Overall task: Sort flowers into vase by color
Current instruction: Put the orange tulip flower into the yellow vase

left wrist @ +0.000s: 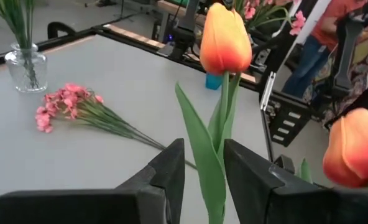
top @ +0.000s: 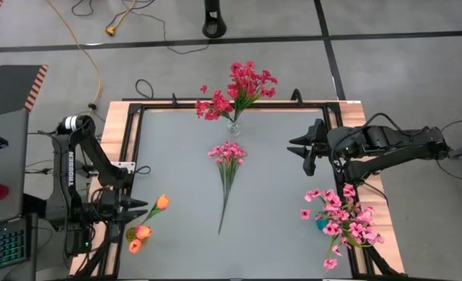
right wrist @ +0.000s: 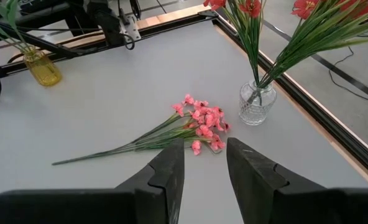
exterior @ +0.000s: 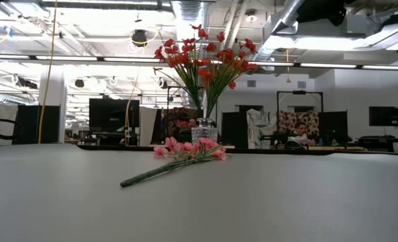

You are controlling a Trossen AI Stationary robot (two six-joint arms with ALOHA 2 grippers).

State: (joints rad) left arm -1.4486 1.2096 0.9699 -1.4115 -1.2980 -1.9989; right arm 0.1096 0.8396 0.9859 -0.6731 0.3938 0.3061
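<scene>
Look at your left gripper [left wrist: 202, 180] in the lower left of the high view. Its fingers [left wrist: 165, 180] sit close on each side of a green tulip stem [left wrist: 224, 118], with the orange tulip [left wrist: 225, 38] standing up above them. The gap is narrow, but you cannot tell for sure if the fingers are pinching the stem or have just let it go. This tulip stands with the other orange buds [top: 140, 234] by the yellow vase [right wrist: 42, 68] at the lower left corner of the worktop [top: 176, 172].

Your right gripper [right wrist: 202, 177] waits at the right side of the high view. Its fingers are partly open and hold nothing. They point toward the pink flowers [top: 228, 153] that lie flat in the middle of the worktop, with the stems [top: 226, 195] running down toward the bottom of the frame.

The red flowers [top: 239, 87] stand in the glass vase [top: 233, 128] at the top middle. More pink flowers [top: 342, 218] stand at the lower right.

To do this step well, first make sure the tulip stands safely in its vase. Then pull the left fingers away slowly, so you do not tip it. Next, I think the pink bunch in the middle should go with the pink ones. Grab it by the stems, not the soft blooms.
</scene>
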